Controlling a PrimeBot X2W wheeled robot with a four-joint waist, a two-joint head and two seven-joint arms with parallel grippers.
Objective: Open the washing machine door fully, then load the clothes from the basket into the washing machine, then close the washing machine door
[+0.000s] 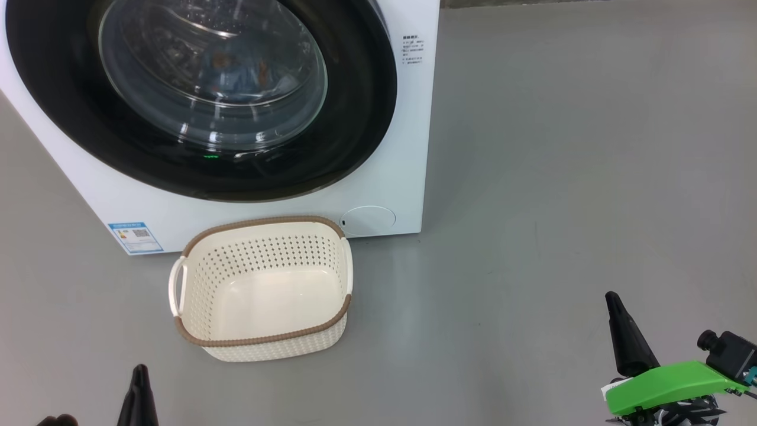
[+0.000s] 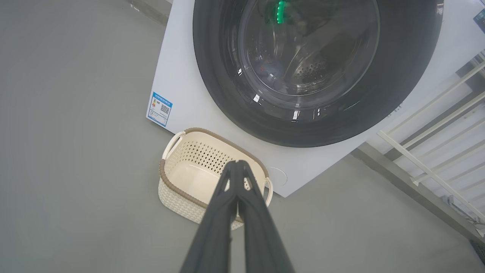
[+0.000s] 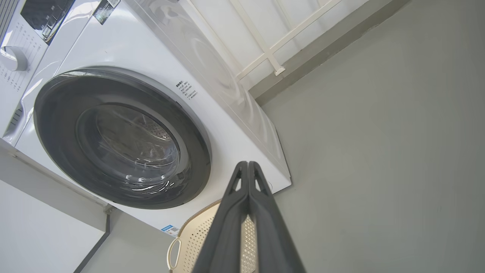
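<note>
The white washing machine (image 1: 384, 195) stands at the upper left of the head view with its door (image 1: 355, 118) shut flat against the front. Behind the glass bowl, no clothes can be seen inside the drum. On the floor right in front of the machine sits the cream basket (image 1: 266, 296), with nothing inside it. My left gripper (image 1: 140, 370) is shut at the lower left, short of the basket. My right gripper (image 1: 611, 296) is shut at the lower right, far from the basket. The wrist views show each pair of fingers (image 2: 237, 167) (image 3: 248, 165) pressed together, holding nothing.
Grey floor (image 1: 562, 177) stretches wide to the right of the machine. A white railing (image 2: 435, 151) and a low grey kerb run along the machine's far side. The blue label (image 1: 135, 235) and round lower hatch (image 1: 369, 220) sit low on the front panel.
</note>
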